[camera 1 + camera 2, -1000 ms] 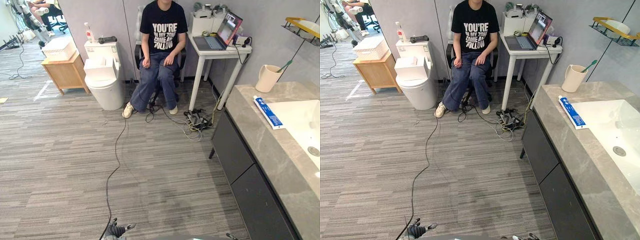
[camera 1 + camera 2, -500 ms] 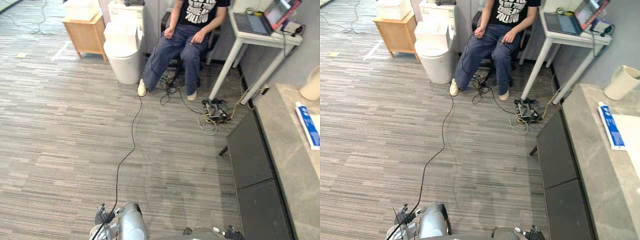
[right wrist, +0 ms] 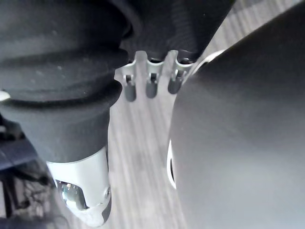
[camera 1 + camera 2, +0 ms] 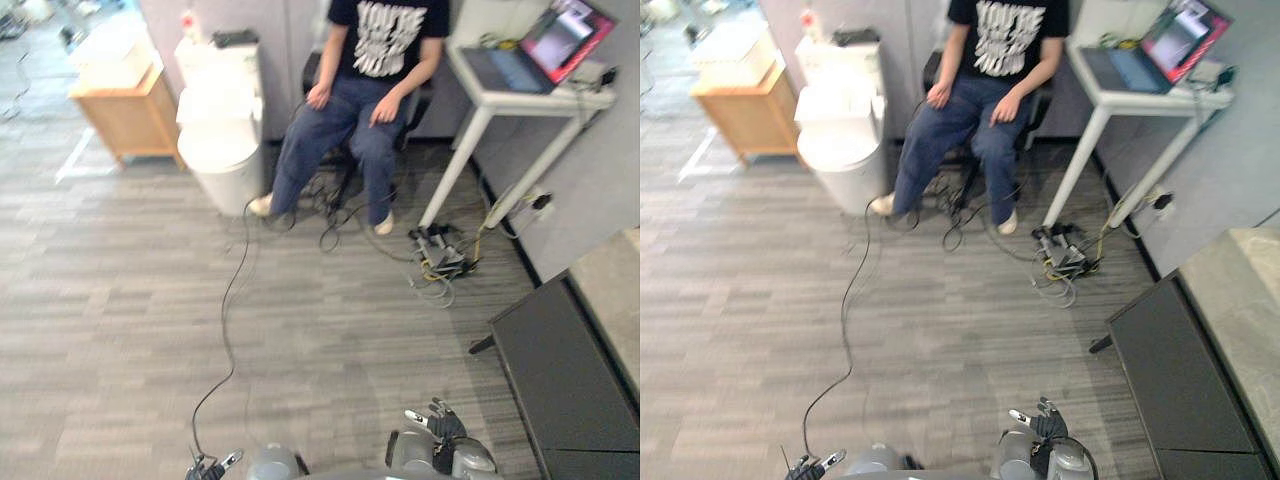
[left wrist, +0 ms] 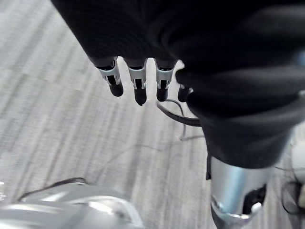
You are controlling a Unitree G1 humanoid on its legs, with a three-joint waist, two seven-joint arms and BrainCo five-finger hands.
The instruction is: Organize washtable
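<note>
Grey stone bench (image 4: 612, 292) lay at the right. Left hand (image 5: 138, 88) and right hand (image 3: 150, 86) hung released over the floor (image 4: 120, 300), fingers relaxed.

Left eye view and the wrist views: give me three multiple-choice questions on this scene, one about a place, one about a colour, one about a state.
1. Where is the laptop?
A) on the white desk
B) on a bed
C) on a shelf

2. What colour shirt does the seated person wear?
A) red
B) yellow
C) black with white print

3. What state is the left robot hand in?
A) shut on a cup
B) open, holding nothing
C) shut on a cloth

Answers:
1 A, the laptop stands open on the desk by the wall.
2 C, the shirt is black with white lettering.
3 B, its fingers hang straight in the left wrist view, with nothing held.
</note>
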